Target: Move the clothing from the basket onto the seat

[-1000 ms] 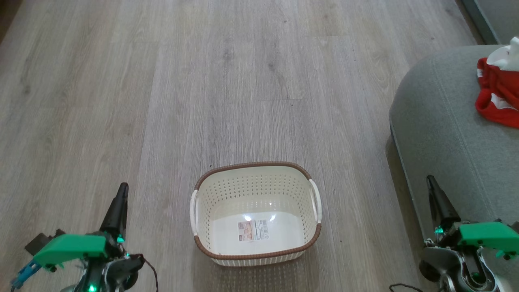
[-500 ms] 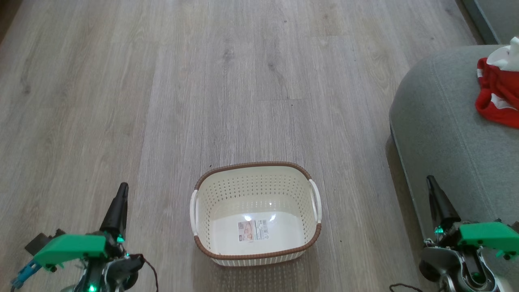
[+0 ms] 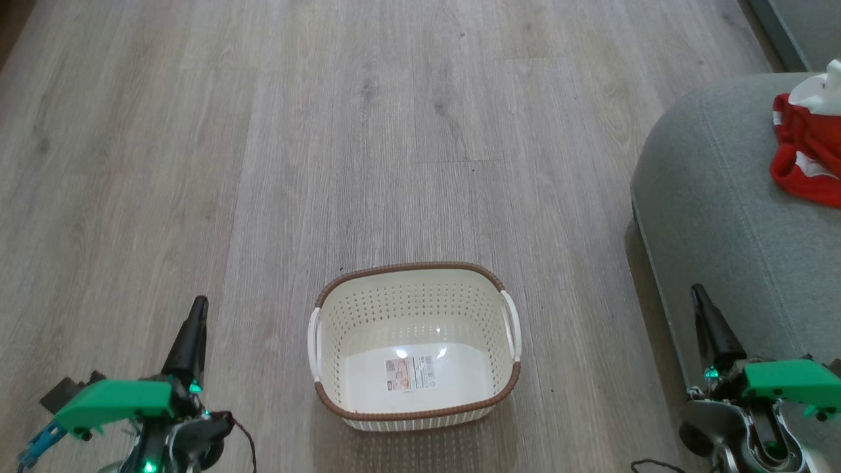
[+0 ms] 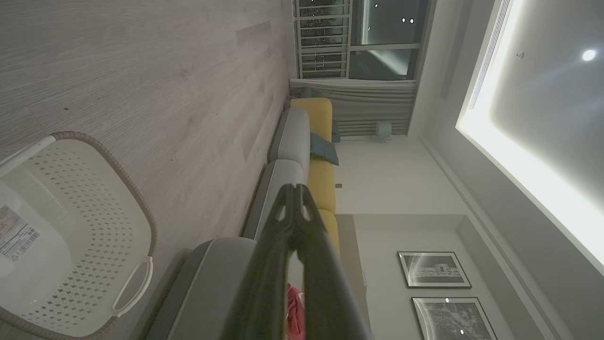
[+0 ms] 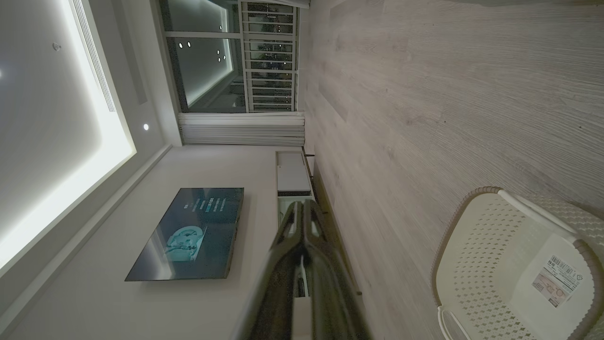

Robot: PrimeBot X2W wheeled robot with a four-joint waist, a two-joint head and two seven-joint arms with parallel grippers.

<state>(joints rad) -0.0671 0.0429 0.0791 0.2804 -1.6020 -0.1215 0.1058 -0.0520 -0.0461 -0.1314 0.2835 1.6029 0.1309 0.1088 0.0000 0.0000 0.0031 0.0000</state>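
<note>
Clothing: bright red and white soft clothing lies bunched on the big grey-green padded seat, ahead and to the right of the right claw | Basket: cream plastic basket with holes and a brown rim, empty, on the floor | Claws: right claw and left claw both pressed together, holding nothing | Nearer arm: right | Job: looks done

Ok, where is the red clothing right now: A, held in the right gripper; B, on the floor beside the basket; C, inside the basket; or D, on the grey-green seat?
D: the clothing lies bunched on the seat at the right of the head view, and the basket on the floor has just its paper label inside.
</note>
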